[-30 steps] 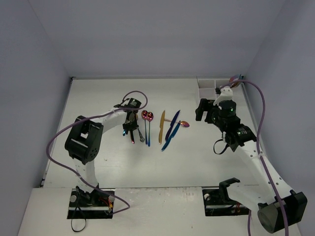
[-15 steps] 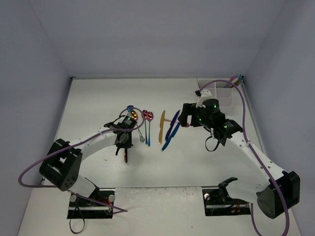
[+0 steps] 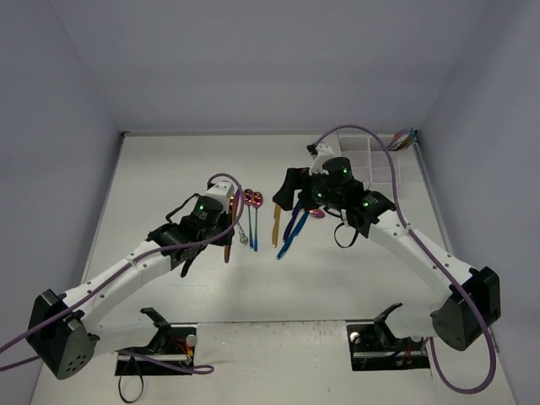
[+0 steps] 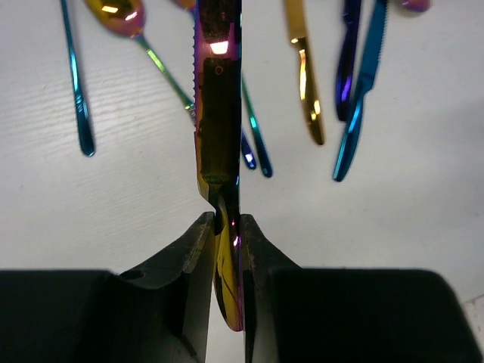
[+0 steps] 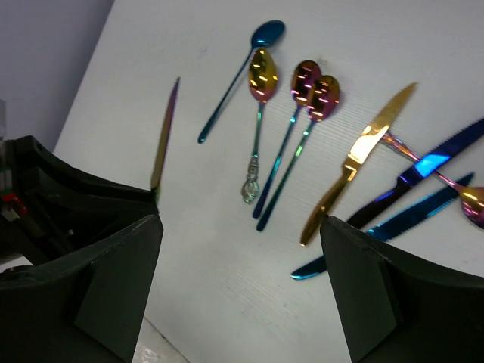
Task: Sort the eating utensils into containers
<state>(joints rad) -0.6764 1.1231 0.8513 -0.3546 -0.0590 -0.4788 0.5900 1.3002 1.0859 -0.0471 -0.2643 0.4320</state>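
- The white table (image 3: 169, 169) carries everything; no writing can be read anywhere.
- The right arm (image 3: 413, 249) reaches from the near right corner in toward the middle, bent at the elbow, its wrist above the loose cutlery.
- The left arm (image 3: 135, 270) stretches low from the near left corner toward the same spot.
- The white tray (image 3: 371, 160) sits at the far right corner of the table, partly behind the right arm. A few coloured handles (image 3: 403, 139) stick out at its far right edge; what the other compartments hold cannot be told.
- The right gripper (image 5: 240, 227) is spread wide and grasps nothing, with the cutlery below it.
- The left gripper (image 4: 225, 227) is clenched on the handle of an iridescent purple-gold knife (image 4: 219, 113), which stands on edge with its blade pointing away from the fingers.
- A gold knife (image 5: 363, 151) lies on the table just beside two blue knives (image 5: 423, 166).
- Four spoons (image 5: 257, 113), one blue, one gold and two pink, lie side by side to the left of the gold knife.
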